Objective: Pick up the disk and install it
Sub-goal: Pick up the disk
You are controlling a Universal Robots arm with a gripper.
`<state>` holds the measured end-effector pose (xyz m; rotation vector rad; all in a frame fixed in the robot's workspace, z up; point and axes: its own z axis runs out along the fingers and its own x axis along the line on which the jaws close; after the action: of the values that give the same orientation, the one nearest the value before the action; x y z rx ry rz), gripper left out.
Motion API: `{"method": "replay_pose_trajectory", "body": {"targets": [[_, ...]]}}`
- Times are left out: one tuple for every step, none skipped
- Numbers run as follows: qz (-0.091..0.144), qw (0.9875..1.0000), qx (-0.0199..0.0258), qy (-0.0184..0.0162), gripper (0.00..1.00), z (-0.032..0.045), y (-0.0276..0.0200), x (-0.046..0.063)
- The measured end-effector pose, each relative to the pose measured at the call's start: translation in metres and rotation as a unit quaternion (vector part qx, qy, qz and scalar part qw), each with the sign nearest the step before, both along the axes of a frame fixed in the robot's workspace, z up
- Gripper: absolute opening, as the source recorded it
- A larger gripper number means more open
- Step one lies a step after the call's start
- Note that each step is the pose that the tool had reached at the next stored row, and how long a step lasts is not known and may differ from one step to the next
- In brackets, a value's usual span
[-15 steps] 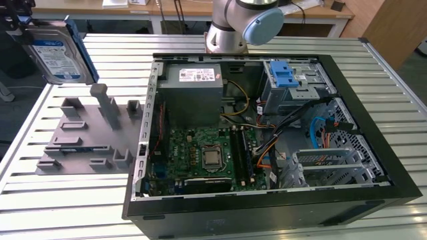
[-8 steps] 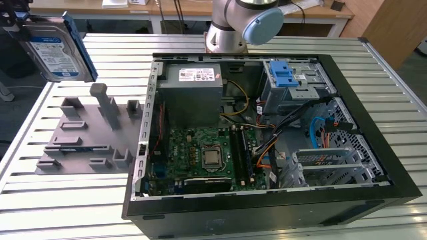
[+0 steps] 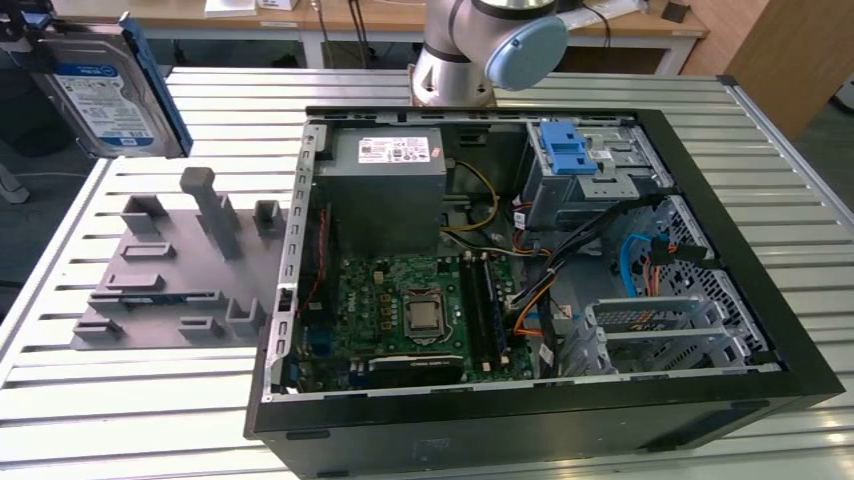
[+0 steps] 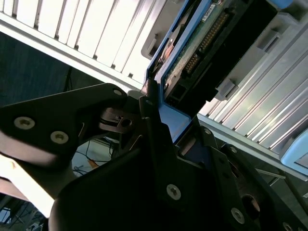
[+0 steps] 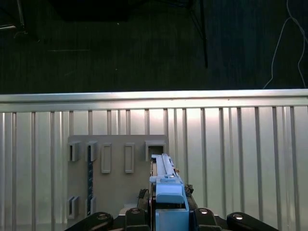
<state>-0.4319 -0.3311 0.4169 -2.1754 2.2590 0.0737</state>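
Exterior view: disk (image 3: 114, 95) hangs in the air at 10 o'clock, clear of the table, above the grey fixture plate (image 3: 174, 290), which sits at 8 o'clock. It stands on edge and slightly tilted, with the blue-and-white label facing the camera. The body is flat silver metal in a blue plastic carrier frame.

First wrist view: gripper (image 5: 169, 214) has its jaws narrow, clamped on the disk's (image 5: 166, 178) carrier. The disk is seen edge-on as a thin slab directly over the fixture plate (image 5: 115, 187). Second wrist view: black metal fingers (image 4: 149, 130) pinch the blue frame, and the disk's green circuit board (image 4: 192, 53) with its connector pins is exposed.

Holding by the plastic frame likely keeps the pads off the label and board. The on-edge pose matches the plate's upright pockets.

The fixture plate is matte grey, with rectangular sockets and posts, probably there to stand parts upright for a top grasp.

Computer case (image 3: 534, 420), black and boxy, runs from centre to 4 o'clock. It lies on its side with the panel off, so the interior faces up. Drive cage (image 3: 587, 160) at 1 o'clock is grey sheet metal with a blue latch. Power supply (image 3: 387, 180) is at 12, green motherboard (image 3: 400, 310) at 6.

The table (image 3: 134, 400) is ribbed aluminium slats.
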Motion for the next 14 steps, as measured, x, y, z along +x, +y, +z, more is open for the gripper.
{"method": "replay_pose_trajectory", "body": {"targets": [[0.0,1.0,0.0,0.0,0.37,0.0011,0.0,0.0],[0.0,1.0,0.0,-0.0001,0.37,0.0024,0.0,0.0],[0.0,1.0,0.0,0.0,0.37,0.0036,0.0,0.0],[0.0,1.0,0.0,0.0,0.37,0.0048,0.0,0.0],[0.0,1.0,0.0,-0.0001,0.37,0.006,0.0,0.0],[0.0,1.0,0.0,-0.0001,0.37,0.0072,0.0,0.0],[0.0,1.0,0.0,0.0,0.37,0.0083,0.0,0.0],[0.0,1.0,0.0,-0.0001,0.37,0.0095,0.0,0.0],[0.0,1.0,0.0,0.0,0.37,0.0107,0.0,0.0],[0.0,1.0,0.0,-0.0001,0.37,0.0118,0.0,0.0],[0.0,1.0,0.0,-0.0001,0.37,0.0129,0.0,0.0],[0.0,1.0,0.0,0.0,0.37,0.0142,0.0,0.0],[0.0,1.0,0.0,0.0,0.37,0.0154,0.0,0.0],[0.0,1.0,0.0,-0.0001,0.37,0.0166,0.0,0.0]]}}
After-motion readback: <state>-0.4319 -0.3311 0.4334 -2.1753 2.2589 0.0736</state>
